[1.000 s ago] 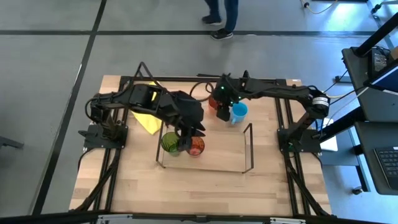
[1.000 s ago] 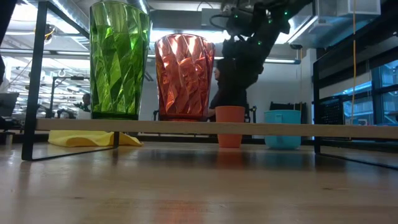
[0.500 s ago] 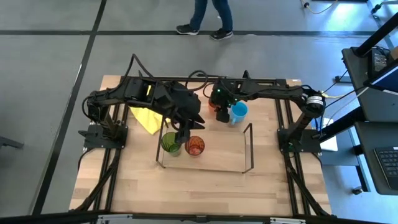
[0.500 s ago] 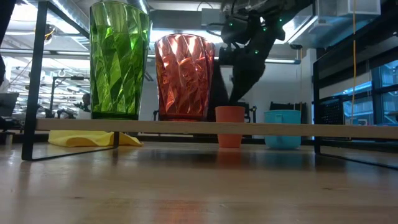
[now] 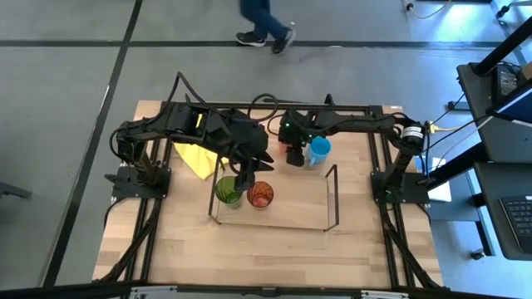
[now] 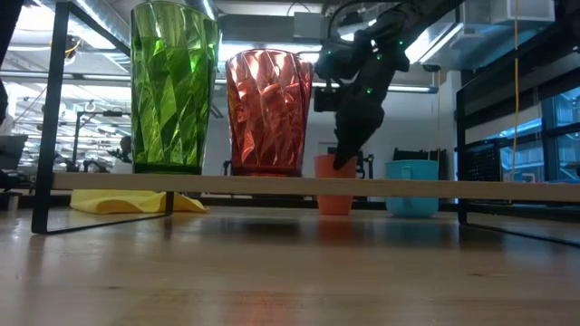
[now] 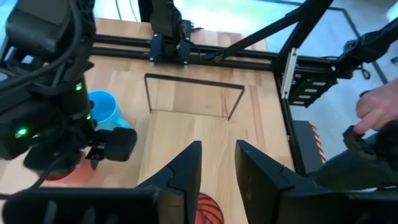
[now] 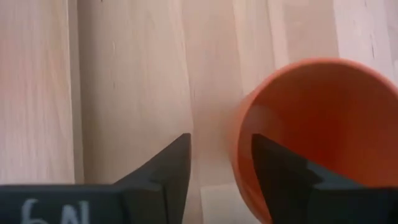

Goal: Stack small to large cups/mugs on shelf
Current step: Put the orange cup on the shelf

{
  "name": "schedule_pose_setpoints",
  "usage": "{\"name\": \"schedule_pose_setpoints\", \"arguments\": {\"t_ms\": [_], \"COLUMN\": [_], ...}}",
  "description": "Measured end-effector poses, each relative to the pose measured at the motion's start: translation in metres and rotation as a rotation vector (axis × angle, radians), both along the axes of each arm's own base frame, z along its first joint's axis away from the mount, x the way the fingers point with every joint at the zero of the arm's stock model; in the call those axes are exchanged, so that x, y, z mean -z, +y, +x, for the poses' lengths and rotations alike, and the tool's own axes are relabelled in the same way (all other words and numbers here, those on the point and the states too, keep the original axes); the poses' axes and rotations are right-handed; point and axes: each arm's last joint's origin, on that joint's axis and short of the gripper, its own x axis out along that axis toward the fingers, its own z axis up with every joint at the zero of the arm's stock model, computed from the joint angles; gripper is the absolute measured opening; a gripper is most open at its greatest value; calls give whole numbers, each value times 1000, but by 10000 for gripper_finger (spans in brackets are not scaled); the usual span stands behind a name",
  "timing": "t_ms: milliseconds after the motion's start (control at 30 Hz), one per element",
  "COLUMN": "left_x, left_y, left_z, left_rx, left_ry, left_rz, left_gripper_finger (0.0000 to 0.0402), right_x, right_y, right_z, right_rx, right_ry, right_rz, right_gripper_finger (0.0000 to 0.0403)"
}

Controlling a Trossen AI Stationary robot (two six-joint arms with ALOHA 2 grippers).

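The green tumbler (image 5: 226,193) and the red-orange patterned cup (image 5: 261,195) stand upright side by side on the left half of the wire shelf (image 5: 332,199). The plain orange cup (image 6: 335,186) and the light blue mug (image 5: 319,148) stand on the table behind the shelf. My right gripper (image 8: 220,138) is open, pointing down at the orange cup's rim, with one finger over its mouth and one outside. My left gripper (image 7: 217,144) is open and empty, above and just behind the two shelved cups. My right gripper comes from above with its fingers on either side of the orange cup's wall (image 8: 240,155), on the side facing the shelf. One finger (image 8: 280,168) stands inside the rim and one (image 8: 158,168) outside. I cannot tell whether either finger touches the wall. The cup stands upright on the table.
A yellow cloth (image 5: 195,158) lies on the table at the far left, behind the shelf. The shelf's right half (image 5: 303,203) is bare board. The black table frame (image 5: 274,106) runs along the far edge. A person's legs (image 5: 266,21) show on the floor beyond.
My right gripper has come down onto the orange cup's rim. My left gripper has drawn up and back toward the far edge, away from the red-orange cup, which stays on the shelf.
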Motion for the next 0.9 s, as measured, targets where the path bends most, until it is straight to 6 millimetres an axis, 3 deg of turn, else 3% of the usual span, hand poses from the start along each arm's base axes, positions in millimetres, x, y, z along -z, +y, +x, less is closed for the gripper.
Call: {"name": "schedule_pose_setpoints", "arguments": {"t_ms": [133,467,667,800,900], "left_x": [1,1,3,5,5], "left_y": [0,0,1,1,-1], "left_z": [0,0,-3,-3,-3], "left_rx": [5,8,-7,-17,-28], "left_ry": [7,7,42,56,54], "left_rz": [13,18,44,41,56], "left_gripper_finger": [92,92,92,92,92], "right_x": [0,1,0,-5,-17], "right_y": [0,1,13,36,55], "right_z": [-1,-2,-1,-1,0], "right_rx": [24,56,47,-22,-74], "right_ry": [5,21,43,63,49], "right_rz": [14,29,45,43,-61], "right_gripper_finger": [142,18,24,15,9]}}
